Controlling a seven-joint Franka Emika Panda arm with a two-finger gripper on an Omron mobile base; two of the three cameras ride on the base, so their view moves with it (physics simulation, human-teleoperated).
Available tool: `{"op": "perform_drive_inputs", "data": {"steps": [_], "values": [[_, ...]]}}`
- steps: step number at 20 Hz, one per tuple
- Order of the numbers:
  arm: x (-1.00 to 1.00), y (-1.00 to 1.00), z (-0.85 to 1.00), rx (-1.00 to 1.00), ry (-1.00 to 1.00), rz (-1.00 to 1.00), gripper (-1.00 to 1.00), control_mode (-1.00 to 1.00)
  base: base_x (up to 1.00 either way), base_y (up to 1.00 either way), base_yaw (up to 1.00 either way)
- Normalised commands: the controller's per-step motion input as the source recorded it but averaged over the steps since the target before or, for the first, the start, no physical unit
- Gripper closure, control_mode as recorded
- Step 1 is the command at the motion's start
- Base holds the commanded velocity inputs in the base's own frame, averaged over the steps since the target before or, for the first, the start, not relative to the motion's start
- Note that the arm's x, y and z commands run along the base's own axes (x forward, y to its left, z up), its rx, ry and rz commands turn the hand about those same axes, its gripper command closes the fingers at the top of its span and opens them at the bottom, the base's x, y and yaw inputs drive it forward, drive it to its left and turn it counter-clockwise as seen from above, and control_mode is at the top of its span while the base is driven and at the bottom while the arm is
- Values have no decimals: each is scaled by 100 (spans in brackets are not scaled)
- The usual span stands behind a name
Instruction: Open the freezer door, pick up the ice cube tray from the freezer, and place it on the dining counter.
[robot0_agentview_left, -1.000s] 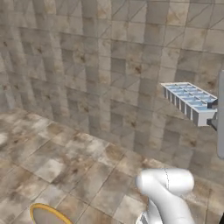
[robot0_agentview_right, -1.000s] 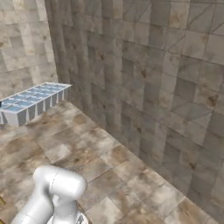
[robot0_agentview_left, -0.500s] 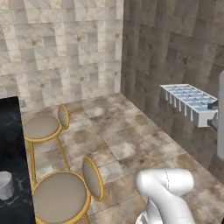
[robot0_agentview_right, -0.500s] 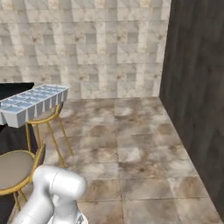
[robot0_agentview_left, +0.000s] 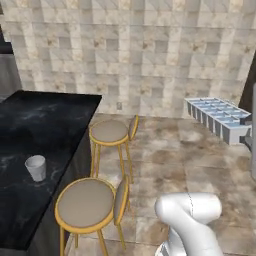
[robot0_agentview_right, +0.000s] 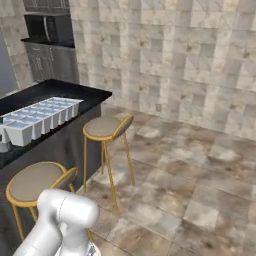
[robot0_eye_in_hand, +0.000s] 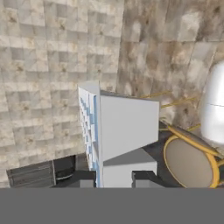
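The ice cube tray (robot0_agentview_left: 218, 116), pale blue-white with a grid of small square cells, hangs level in the air at the right of the left base view. In the right base view the tray (robot0_agentview_right: 41, 117) floats at the left, in front of the dining counter (robot0_agentview_right: 56, 90). My gripper (robot0_eye_in_hand: 116, 179) is shut on one short end of the tray (robot0_eye_in_hand: 127, 127), and its dark fingertips (robot0_eye_in_hand: 146, 177) clamp the wall. The dining counter (robot0_agentview_left: 45, 120), black with white veins, lies to the left, apart from the tray. The freezer and the freezer door are out of view.
Two gold-framed stools (robot0_agentview_left: 110, 131) (robot0_agentview_left: 86, 204) stand along the counter's side. A white cup (robot0_agentview_left: 36, 167) sits on the counter top. A black microwave (robot0_agentview_right: 47, 27) and grey cabinets are at the back left. Tiled floor (robot0_agentview_right: 200, 170) stretches to the right, up to a tiled wall.
The whole picture has swung as the base turned: bare wall and floor gave way to the stools and the counter. The tray keeps its place in the gripper.
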Motion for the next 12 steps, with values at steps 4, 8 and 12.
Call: {"op": "perform_drive_inputs", "data": {"steps": [4, 8, 12], "values": [[0, 0, 0, 0, 0, 0, 100, 100, 0, -4, 92], [0, 0, 0, 0, 0, 0, 100, 100, 0, -19, 90], [0, 0, 0, 0, 0, 0, 100, 100, 0, -46, 82]]}}
